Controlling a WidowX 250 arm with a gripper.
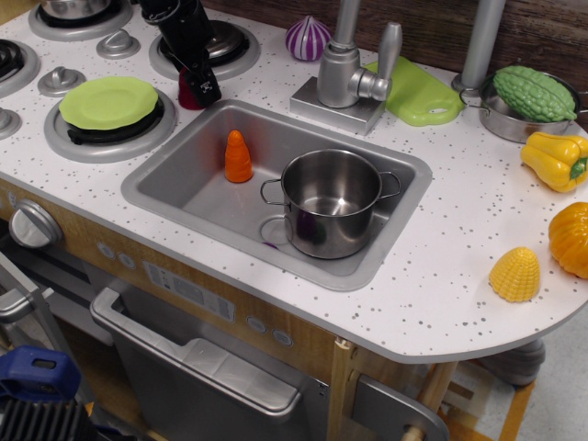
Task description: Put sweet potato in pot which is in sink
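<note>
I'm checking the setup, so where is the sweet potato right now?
The sweet potato sits on the white counter just past the sink's far-left corner, under the gripper, between the green plate and the faucet.

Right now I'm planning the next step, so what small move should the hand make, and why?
Probably close on the sweet potato and lift it straight up. The hand is down at it on the counter behind the sink, though whether it already grips is unclear. The pot stands empty in the sink to the right, so a lift must come before carrying across.
</note>
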